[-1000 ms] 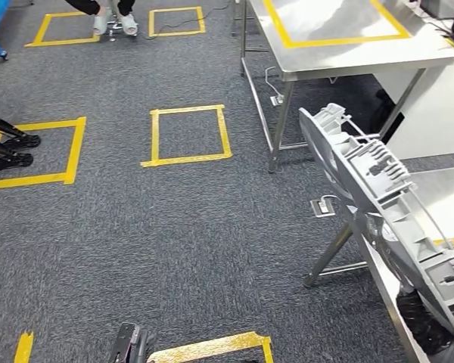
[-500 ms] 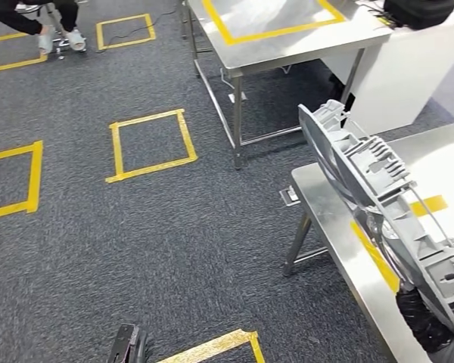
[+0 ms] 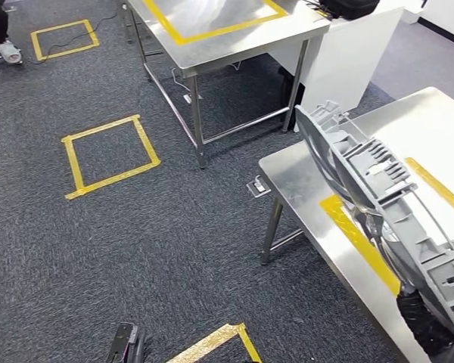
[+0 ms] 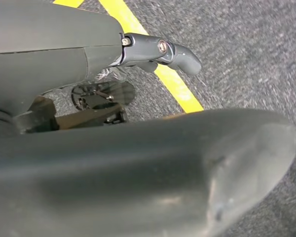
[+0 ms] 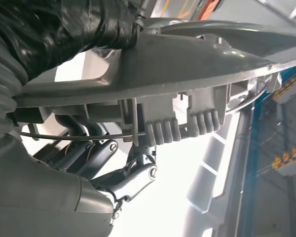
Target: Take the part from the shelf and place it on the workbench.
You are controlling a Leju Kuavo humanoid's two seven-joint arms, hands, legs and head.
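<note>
- Holding the part (image 3: 384,219) in the right hand (image 3: 424,321); hand sits at the near right edge of the head view, black-covered, under the part's near end.
- Right wrist view: dark fingers (image 5: 94,27) wrapped over the part's (image 5: 158,64) grey rim, thumb side under it, so the fingers are clamped on the part.
- Part is a long grey ribbed casting with a thin wire along it, tilted, far end raised, hanging above the near steel tabletop (image 3: 305,189). Can't tell any contact with the tabletop.
- Yellow tape line (image 3: 359,242) on that tabletop runs directly under the part.
- Left hand (image 4: 158,49) hangs low over grey carpet (image 4: 250,59) and a yellow floor stripe (image 4: 176,86); fingers empty, whether spread or curled I can't tell.
- Second steel table (image 3: 225,30) further back, also with yellow tape.
- Yellow tape square (image 3: 110,155) on the carpet to the left.
</note>
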